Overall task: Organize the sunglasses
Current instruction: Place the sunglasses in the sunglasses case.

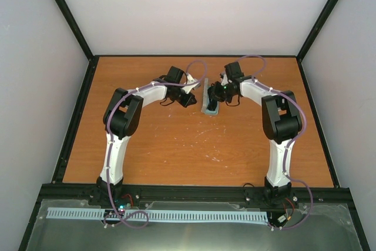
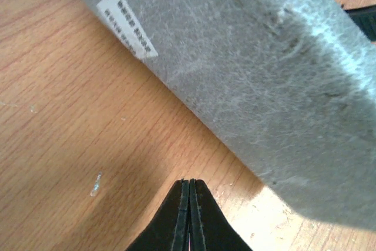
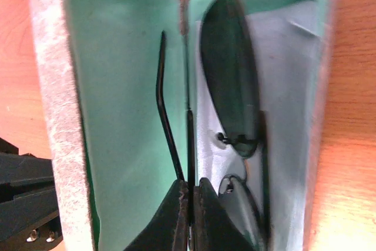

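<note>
Two closed tools, left tool (image 2: pixel 190 183) beside case (image 2: pixel 264 74), right tool (image 3: pixel 189 184) meeting sunglasses (image 3: pixel 229 69) temple, grip unclear

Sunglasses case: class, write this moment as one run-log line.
case: open | sunglasses: inside, on cloth, one earpiece across other half | right end effector: shut, at hinge | left end effector: shut, beside case

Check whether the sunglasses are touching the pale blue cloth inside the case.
Touching. The right wrist view shows the sunglasses lying directly on the cloth inside the open case.
</note>
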### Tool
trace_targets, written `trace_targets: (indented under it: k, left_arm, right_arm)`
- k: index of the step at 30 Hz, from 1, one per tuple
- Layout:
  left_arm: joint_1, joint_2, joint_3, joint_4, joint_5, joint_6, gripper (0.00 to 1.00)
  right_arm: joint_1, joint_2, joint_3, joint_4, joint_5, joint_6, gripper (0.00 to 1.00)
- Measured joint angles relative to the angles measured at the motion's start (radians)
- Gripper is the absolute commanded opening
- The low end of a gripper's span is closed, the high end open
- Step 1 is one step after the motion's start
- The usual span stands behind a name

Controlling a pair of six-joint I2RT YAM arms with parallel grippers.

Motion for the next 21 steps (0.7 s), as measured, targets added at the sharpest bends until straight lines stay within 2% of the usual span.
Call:
trace_targets:
  k: [5, 8, 10, 15, 21]
  left_arm:
    - [0.000, 0.000, 0.000, 0.000, 0.000, 0.000, 0.05]
    - [0.000, 0.000, 0.000, 0.000, 0.000, 0.000, 0.05]
    - [0.000, 0.000, 0.000, 0.000, 0.000, 0.000, 0.05]
    - [0.000, 0.000, 0.000, 0.000, 0.000, 0.000, 0.05]
    - [0.000, 0.000, -0.001, 0.000, 0.000, 0.000, 0.05]
  right_arm:
    - [-0.004, 0.000, 0.004, -0.018, 0.035, -0.006, 0.03]
    - [-0.005, 0.010, 0.019, -0.045, 0.053, -0.013, 0.14]
    - [-0.005, 0.019, 0.028, -0.060, 0.063, -0.021, 0.30]
    - [-0.005, 0.031, 0.030, -0.079, 0.061, -0.045, 0.42]
    - [-0.006, 0.022, 0.019, -0.058, 0.048, -0.048, 0.48]
